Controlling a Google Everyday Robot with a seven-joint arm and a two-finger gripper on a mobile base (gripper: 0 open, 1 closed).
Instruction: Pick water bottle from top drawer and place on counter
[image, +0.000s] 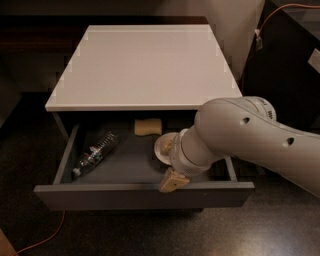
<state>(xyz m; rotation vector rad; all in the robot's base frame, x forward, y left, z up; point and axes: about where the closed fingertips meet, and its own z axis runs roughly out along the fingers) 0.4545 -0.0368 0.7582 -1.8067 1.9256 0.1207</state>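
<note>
- water bottle (95, 154) lies on its side in the open top drawer (140, 196), cap pointing to 7 o'clock
- gripper (173, 180) is low at the front wall, with the bottle at its 9 o'clock
- the pincer's apart

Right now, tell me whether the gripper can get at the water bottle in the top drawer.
Probably yes. The gripper sits at the front right of the open top drawer; the water bottle lies on its side at the left, uncovered, with bare drawer floor between them.
</note>
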